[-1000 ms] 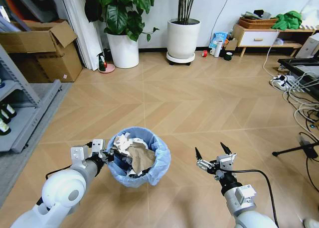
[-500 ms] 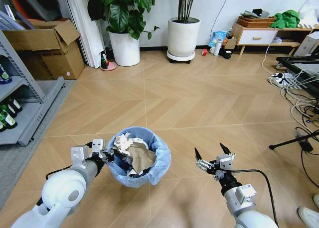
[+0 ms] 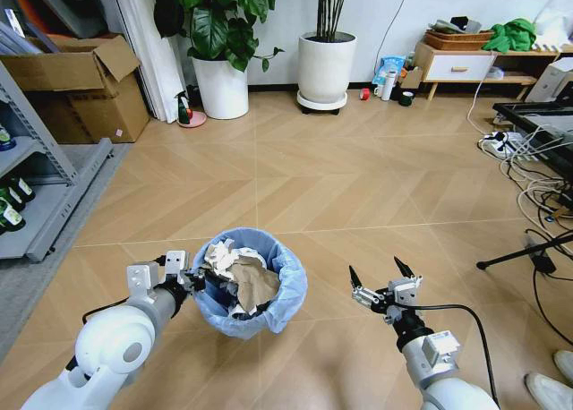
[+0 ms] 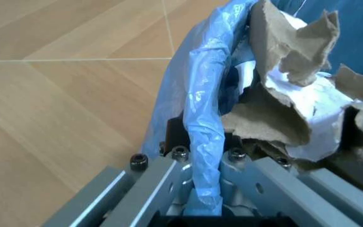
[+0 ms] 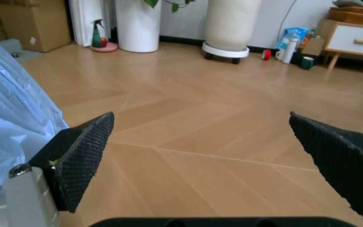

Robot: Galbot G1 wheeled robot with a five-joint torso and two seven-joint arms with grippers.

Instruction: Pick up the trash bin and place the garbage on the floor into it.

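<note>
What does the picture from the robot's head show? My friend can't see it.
The robot's left claw grips the rim of the trash bin, which is lined with a blue bag and stuffed with crumpled paper. Its right claw hangs open and empty beside it, above the wooden floor. Plant pots and a cardboard box stand farther back.

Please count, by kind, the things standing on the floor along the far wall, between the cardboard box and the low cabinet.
White plant pots: 2
Spray bottle: 1
Red tape roll: 1
Total: 4, leaving out the small, unclear items beside the cabinet.
</note>
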